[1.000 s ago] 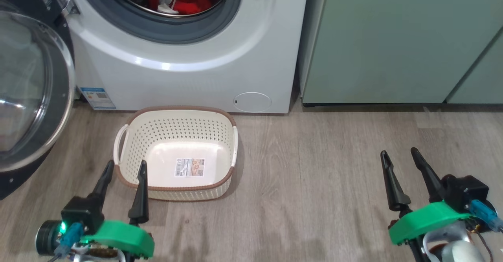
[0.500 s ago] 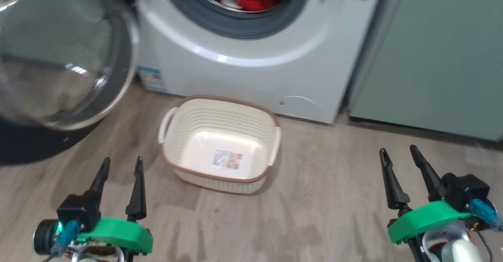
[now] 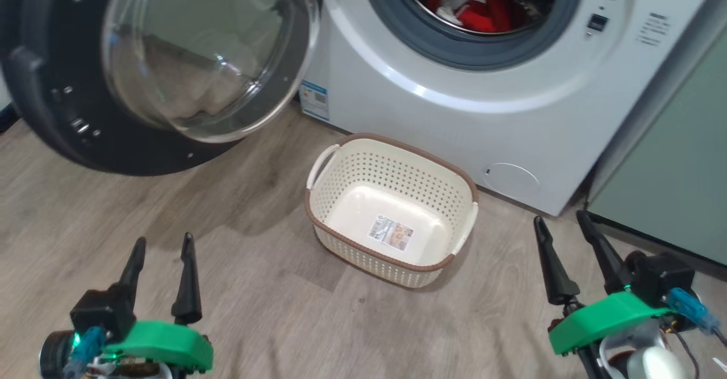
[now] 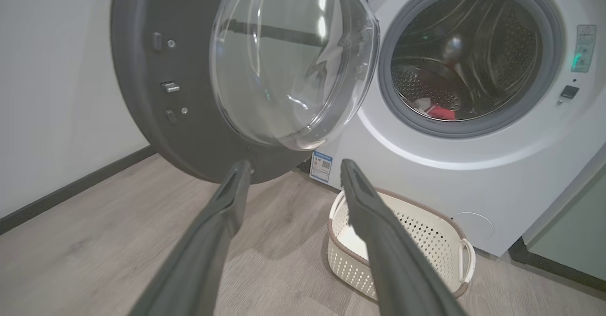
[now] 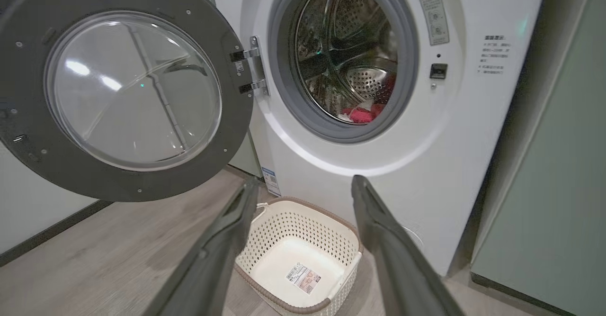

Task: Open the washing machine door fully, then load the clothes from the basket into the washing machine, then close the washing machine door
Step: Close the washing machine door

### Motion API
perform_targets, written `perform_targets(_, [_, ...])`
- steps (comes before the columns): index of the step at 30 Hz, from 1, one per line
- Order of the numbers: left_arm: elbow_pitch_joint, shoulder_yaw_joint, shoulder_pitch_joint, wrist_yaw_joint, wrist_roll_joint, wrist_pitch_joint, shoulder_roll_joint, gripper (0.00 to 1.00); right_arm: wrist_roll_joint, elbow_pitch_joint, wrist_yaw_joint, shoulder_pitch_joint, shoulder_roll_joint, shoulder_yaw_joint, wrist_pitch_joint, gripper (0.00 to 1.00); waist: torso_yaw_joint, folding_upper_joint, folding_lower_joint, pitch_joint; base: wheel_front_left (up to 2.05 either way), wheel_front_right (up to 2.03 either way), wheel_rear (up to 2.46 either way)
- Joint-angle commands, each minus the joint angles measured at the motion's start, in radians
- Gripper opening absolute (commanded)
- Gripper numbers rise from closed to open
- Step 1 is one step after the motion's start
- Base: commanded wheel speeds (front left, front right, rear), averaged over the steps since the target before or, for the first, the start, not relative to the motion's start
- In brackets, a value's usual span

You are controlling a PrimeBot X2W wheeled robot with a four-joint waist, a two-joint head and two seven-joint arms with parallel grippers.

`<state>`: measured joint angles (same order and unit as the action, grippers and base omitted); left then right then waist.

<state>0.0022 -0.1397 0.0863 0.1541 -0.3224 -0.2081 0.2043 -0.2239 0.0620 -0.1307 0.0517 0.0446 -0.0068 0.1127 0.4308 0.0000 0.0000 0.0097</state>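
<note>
Nearest, the left gripper [image 3: 163, 238] and the right gripper [image 3: 559, 216] are hovering over the wooden floor [image 3: 255, 311], each with its jaws standing wide apart and gripping nothing. Beyond them, the basket [image 3: 397, 177] is sitting near the floor's far edge, just before the washing machine [image 3: 454, 112]. The washing machine door [image 3: 51, 112] is hanging wide open at the left, and the clothes [image 3: 483, 15] are lying inside the drum.
</note>
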Motion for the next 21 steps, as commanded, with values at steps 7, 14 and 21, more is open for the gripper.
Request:
perform_targets(7, [-0.041, 0.046, -0.034, 0.012, -0.019, -0.011, 0.013, 1.0, -0.009, -0.03, 0.0, -0.035, 0.006, 0.039, -0.006, 1.0, 0.024, 0.0, 0.0, 0.006, 0.0, 0.0, 0.0])
perform_targets(14, [-0.037, 0.046, -0.034, 0.017, -0.023, -0.014, 0.013, 1.0, -0.004, -0.035, 0.0, -0.034, 0.006, 0.043, -0.01, 1.0, 0.03, 0.0, 0.0, 0.007, 0.0, 0.0, 0.0])
perform_targets(21, [-0.034, 0.044, -0.033, 0.02, -0.025, -0.014, 0.017, 1.0, -0.001, -0.036, 0.0, -0.031, 0.006, 0.039, -0.013, 1.0, 0.028, 0.0, 0.0, 0.006, 0.0, 0.0, 0.0])
